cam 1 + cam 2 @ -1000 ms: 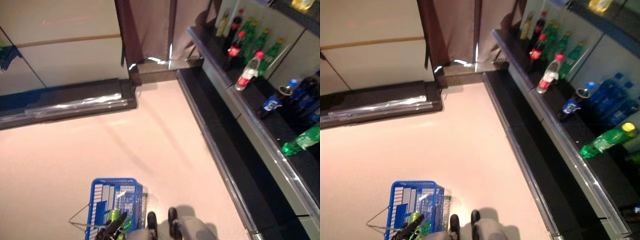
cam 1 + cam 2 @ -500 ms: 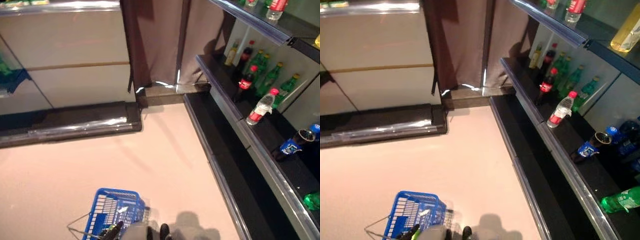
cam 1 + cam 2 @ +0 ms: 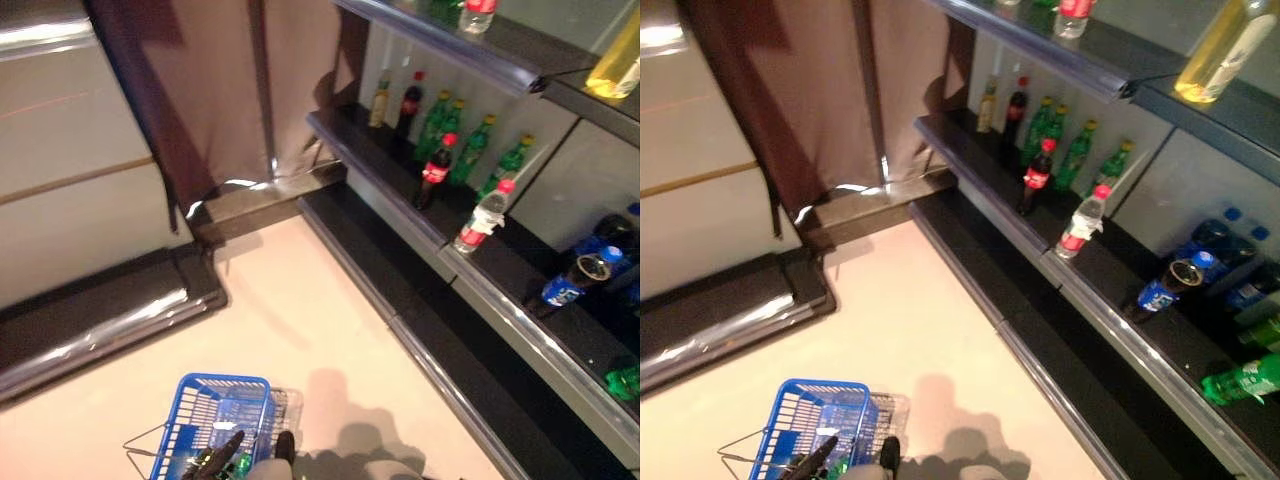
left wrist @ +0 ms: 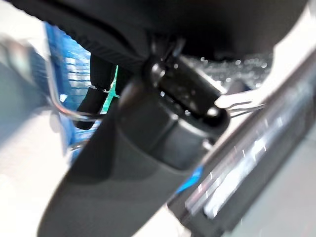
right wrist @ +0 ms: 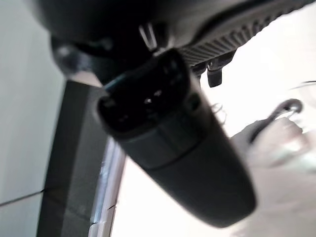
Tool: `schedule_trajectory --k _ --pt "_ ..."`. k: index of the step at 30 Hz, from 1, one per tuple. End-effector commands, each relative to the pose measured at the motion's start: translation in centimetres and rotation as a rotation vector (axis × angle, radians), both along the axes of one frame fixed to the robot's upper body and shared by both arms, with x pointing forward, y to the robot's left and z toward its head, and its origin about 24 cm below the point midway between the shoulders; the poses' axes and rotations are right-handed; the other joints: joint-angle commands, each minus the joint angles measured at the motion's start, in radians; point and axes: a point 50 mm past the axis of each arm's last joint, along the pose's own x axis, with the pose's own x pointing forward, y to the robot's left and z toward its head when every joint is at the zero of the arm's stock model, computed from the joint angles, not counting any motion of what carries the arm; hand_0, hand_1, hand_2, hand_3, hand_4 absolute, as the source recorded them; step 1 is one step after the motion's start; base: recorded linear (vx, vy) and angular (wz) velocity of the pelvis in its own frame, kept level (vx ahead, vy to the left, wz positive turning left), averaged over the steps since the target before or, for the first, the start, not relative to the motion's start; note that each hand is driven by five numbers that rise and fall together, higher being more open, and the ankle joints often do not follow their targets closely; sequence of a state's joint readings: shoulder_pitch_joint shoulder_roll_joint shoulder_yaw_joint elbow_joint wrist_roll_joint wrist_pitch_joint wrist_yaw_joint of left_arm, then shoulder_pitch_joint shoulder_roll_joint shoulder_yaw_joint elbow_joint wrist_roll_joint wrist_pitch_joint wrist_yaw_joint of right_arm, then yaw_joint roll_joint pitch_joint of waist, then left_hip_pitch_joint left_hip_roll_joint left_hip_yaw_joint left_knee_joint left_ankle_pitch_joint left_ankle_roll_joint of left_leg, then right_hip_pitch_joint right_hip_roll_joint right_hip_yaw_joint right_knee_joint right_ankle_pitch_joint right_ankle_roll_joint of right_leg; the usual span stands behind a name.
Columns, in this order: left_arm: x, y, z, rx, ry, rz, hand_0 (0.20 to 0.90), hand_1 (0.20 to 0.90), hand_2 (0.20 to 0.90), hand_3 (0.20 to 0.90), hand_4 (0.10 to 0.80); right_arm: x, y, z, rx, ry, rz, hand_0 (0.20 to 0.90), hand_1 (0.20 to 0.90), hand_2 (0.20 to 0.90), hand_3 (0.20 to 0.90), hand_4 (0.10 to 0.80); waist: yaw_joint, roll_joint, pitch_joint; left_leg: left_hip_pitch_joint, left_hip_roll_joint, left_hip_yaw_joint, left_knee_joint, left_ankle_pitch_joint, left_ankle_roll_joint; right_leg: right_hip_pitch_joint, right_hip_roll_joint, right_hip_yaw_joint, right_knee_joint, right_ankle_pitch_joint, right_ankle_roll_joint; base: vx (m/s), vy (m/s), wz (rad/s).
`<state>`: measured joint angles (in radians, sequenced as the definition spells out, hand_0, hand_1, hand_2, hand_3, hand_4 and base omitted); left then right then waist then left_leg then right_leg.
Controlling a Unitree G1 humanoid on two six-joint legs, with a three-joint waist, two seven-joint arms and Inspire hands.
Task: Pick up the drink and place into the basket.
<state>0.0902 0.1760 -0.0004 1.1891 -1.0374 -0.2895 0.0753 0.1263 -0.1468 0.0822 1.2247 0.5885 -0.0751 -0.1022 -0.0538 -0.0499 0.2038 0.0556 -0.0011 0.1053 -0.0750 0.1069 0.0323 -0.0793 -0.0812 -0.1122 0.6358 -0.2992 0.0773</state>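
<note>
The blue basket (image 3: 222, 415) hangs low at the left, just above the pale floor, with a green drink (image 3: 241, 466) inside. My left hand (image 3: 222, 452) is shut on its thin wire handles (image 4: 63, 110); the basket also shows in the left wrist view (image 4: 55, 59) past the hand (image 4: 148, 148). Drinks stand on the right-hand shelf (image 3: 400, 195): a dark bottle with a red cap (image 3: 433, 172), a clear bottle with a red label (image 3: 480, 215) and green bottles (image 3: 470, 145). My right hand (image 5: 177, 143) hangs beside the floor, relaxed and empty, apart from the shelf.
A dark bottle with a blue label (image 3: 575, 283) and a green bottle (image 3: 625, 380) lie further along the shelf. An upper shelf (image 3: 450, 45) carries a yellow bottle (image 3: 618, 60). A dark curtain (image 3: 200, 90) and a low dark platform (image 3: 100, 320) bound the floor behind.
The camera has turned toward the shelves, so the whole picture has shifted and the upper shelf shows. The blue basket still hangs low at the left from my left hand.
</note>
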Motion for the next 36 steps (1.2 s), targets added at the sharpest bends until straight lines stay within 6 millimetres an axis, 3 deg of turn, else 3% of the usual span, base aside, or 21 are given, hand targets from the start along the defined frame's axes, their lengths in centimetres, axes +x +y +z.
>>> schedule_trajectory --k 1,3,4,6,9,11,12,14,16,17,18,21,22,24,25,26,27,29,33,36 --pt "4.9 2.3 2.9 0.169 -0.252 -0.103 0.300 0.300 0.300 0.200 0.100 0.7 -1.9 0.5 -0.066 -0.039 0.002 0.900 0.900 0.900 0.900 0.800 0.002 0.033 -0.020 0.011 0.016 0.117 0.104 -0.118 -0.053 -0.003 -0.004 -0.162 -0.308 0.302 0.050 0.169 0.075 -0.35" --pt "4.6 2.3 2.8 0.171 -0.247 -0.092 0.300 0.300 0.300 0.200 0.100 0.9 -1.9 0.5 -0.062 -0.042 -0.004 0.900 0.900 0.900 0.900 0.800 0.007 0.033 -0.020 0.026 0.020 0.142 0.096 -0.122 -0.059 -0.002 -0.018 -0.203 -0.354 0.308 0.047 0.190 0.041 -0.69" --pt "3.7 2.1 2.6 0.170 -0.231 -0.080 0.300 0.300 0.300 0.200 0.100 1.2 -1.9 0.6 -0.062 -0.054 0.020 0.900 0.900 0.900 0.900 0.800 0.015 0.035 -0.028 0.067 0.021 0.182 0.065 -0.143 -0.070 0.008 -0.027 -0.255 -0.428 0.306 0.055 0.302 0.005 -0.81" --pt "2.8 2.1 2.3 0.162 -0.214 -0.071 0.300 0.300 0.300 0.200 0.100 1.5 -2.0 0.7 -0.066 -0.067 0.022 0.900 0.900 0.900 0.900 0.800 0.025 0.032 -0.039 0.088 0.012 0.213 0.049 -0.154 -0.074 0.026 -0.011 -0.292 -0.497 0.312 0.048 0.276 -0.036 -0.83" --pt "2.1 1.8 1.9 0.144 -0.193 -0.057 0.300 0.300 0.300 0.200 0.100 1.4 -2.3 0.7 -0.073 -0.059 0.022 0.900 0.900 0.900 0.900 0.800 0.024 0.027 -0.055 0.082 0.007 0.227 0.069 -0.168 -0.070 0.039 0.008 -0.287 -0.530 0.309 0.028 0.187 -0.074 -0.81" --pt "2.0 1.4 1.6 0.137 -0.174 -0.052 0.300 0.300 0.300 0.200 0.100 1.2 -2.4 0.6 -0.073 -0.046 0.011 0.900 0.900 0.900 0.900 0.800 0.016 0.015 -0.062 0.053 0.004 0.229 0.116 -0.163 -0.063 0.047 0.021 -0.252 -0.560 0.323 0.001 0.137 -0.160 -0.33" --pt "1.9 1.2 1.4 0.124 -0.172 -0.019 0.300 0.300 0.300 0.200 0.100 1.3 -2.5 0.6 -0.077 -0.045 0.033 0.900 0.900 0.900 0.900 0.800 0.018 -0.006 -0.064 0.020 0.011 0.218 0.249 -0.186 -0.070 0.058 0.015 -0.232 -0.576 0.329 -0.011 0.128 -0.171 -0.19" --pt "1.8 1.1 1.4 0.116 -0.177 0.004 0.300 0.300 0.300 0.200 0.100 1.4 -2.5 0.7 -0.080 -0.048 0.058 0.900 0.900 0.900 0.900 0.800 0.020 -0.015 -0.065 0.007 0.021 0.221 0.324 -0.188 -0.075 0.066 0.011 -0.235 -0.583 0.327 -0.021 0.138 -0.115 -0.33" --pt "1.6 1.0 1.2 0.107 -0.179 0.025 0.300 0.300 0.300 0.200 0.100 1.7 -2.5 0.7 -0.088 -0.048 0.095 0.900 0.900 0.900 0.900 0.800 0.026 -0.024 -0.064 -0.025 0.041 0.207 0.439 -0.157 -0.089 0.083 0.016 -0.228 -0.595 0.322 -0.040 0.177 -0.166 -0.43" --pt "1.3 0.8 1.1 0.093 -0.184 0.042 0.300 0.300 0.300 0.200 0.100 2.2 -2.6 0.8 -0.106 -0.042 0.140 0.900 0.900 0.900 0.900 0.800 0.047 -0.043 -0.056 -0.140 0.040 0.143 0.699 -0.121 -0.100 0.110 0.022 -0.215 -0.609 0.318 -0.067 0.290 -0.234 -0.47" --pt "1.4 0.6 1.0 0.084 -0.184 0.027 0.300 0.300 0.300 0.200 0.100 2.4 -2.9 0.9 -0.108 -0.046 0.129 0.900 0.900 0.900 0.900 0.800 0.059 -0.043 -0.047 -0.196 0.037 0.114 0.763 -0.102 -0.100 0.129 0.033 -0.196 -0.609 0.311 -0.078 0.272 -0.180 -0.61" --pt "1.1 0.3 0.9 0.071 -0.179 0.043 0.300 0.300 0.300 0.200 0.100 3.3 -3.1 1.1 -0.116 -0.059 0.137 0.900 0.900 0.900 0.900 0.800 0.091 -0.043 -0.029 -0.234 0.003 0.031 0.636 -0.095 -0.074 0.159 0.046 -0.114 -0.609 0.303 -0.067 0.273 0.088 -0.82" --pt "0.9 0.1 0.8 0.069 -0.178 0.055 0.300 0.300 0.300 0.200 0.100 3.7 -3.3 1.2 -0.118 -0.065 0.156 0.900 0.900 0.900 0.900 0.800 0.095 -0.039 -0.024 -0.186 0.035 0.023 0.464 -0.111 -0.064 0.174 0.056 -0.073 -0.622 0.293 -0.055 0.244 0.148 -0.51" --pt "0.9 0.1 0.8 0.069 -0.177 0.054 0.300 0.300 0.300 0.200 0.100 3.7 -3.3 1.2 -0.119 -0.064 0.158 0.900 0.900 0.900 0.900 0.800 0.095 -0.042 -0.025 -0.177 0.036 0.024 0.436 -0.105 -0.063 0.173 0.054 -0.070 -0.624 0.293 -0.053 0.154 0.107 -0.64" --pt "0.8 0.0 0.8 0.069 -0.173 0.052 0.300 0.300 0.300 0.200 0.100 3.6 -3.4 1.2 -0.123 -0.059 0.166 0.900 0.900 0.900 0.900 0.800 0.091 -0.033 -0.032 -0.156 0.062 0.013 0.334 -0.100 -0.071 0.169 0.058 -0.066 -0.627 0.290 -0.047 0.199 0.156 -0.48" --pt "0.7 0.0 0.8 0.068 -0.167 0.055 0.300 0.300 0.300 0.200 0.100 3.4 -3.4 1.2 -0.126 -0.054 0.168 0.900 0.900 0.900 0.900 0.800 0.101 -0.019 -0.028 -0.134 0.081 -0.017 0.184 -0.051 -0.093 0.185 0.065 -0.053 -0.633 0.284 -0.039 0.484 0.318 -0.20" --pt "-0.1 -0.2 0.5 0.067 -0.134 0.063 0.300 0.300 0.300 0.200 0.100 2.9 -3.5 1.1 -0.126 -0.039 0.160 0.900 0.900 0.900 0.900 0.800 0.124 -0.002 -0.021 -0.155 0.128 -0.088 0.013 0.048 -0.137 0.213 0.072 -0.011 -0.647 0.273 -0.029 0.453 0.278 0.02" --pt "-0.9 -0.3 0.3 0.070 -0.108 0.062 0.300 0.300 0.300 0.200 0.100 2.7 -3.6 1.1 -0.123 -0.036 0.155 0.900 0.900 0.900 0.900 0.800 0.135 -0.002 -0.009 -0.186 0.144 -0.081 0.040 0.044 -0.137 0.233 0.057 -0.011 -0.637 0.255 -0.023 0.329 0.230 -0.19" --pt "-0.6 0.1 0.3 0.065 -0.087 0.052 0.300 0.300 0.300 0.200 0.100 2.9 -3.4 1.1 -0.134 -0.043 0.161 0.900 0.900 0.900 0.900 0.800 0.127 0.014 -0.006 -0.177 0.141 -0.061 0.117 0.008 -0.126 0.223 0.021 -0.041 -0.572 0.218 -0.014 0.178 0.240 -0.58" --pt "1.3 1.4 1.1 0.087 -0.167 0.042 0.300 0.300 0.300 0.200 0.100 2.0 -2.9 0.8 -0.111 -0.047 0.089 0.900 0.900 0.900 0.900 0.800 0.111 0.024 -0.014 -0.160 0.105 -0.006 0.178 -0.043 -0.110 0.231 -0.042 -0.082 -0.499 0.194 0.017 0.305 0.365 -0.47"
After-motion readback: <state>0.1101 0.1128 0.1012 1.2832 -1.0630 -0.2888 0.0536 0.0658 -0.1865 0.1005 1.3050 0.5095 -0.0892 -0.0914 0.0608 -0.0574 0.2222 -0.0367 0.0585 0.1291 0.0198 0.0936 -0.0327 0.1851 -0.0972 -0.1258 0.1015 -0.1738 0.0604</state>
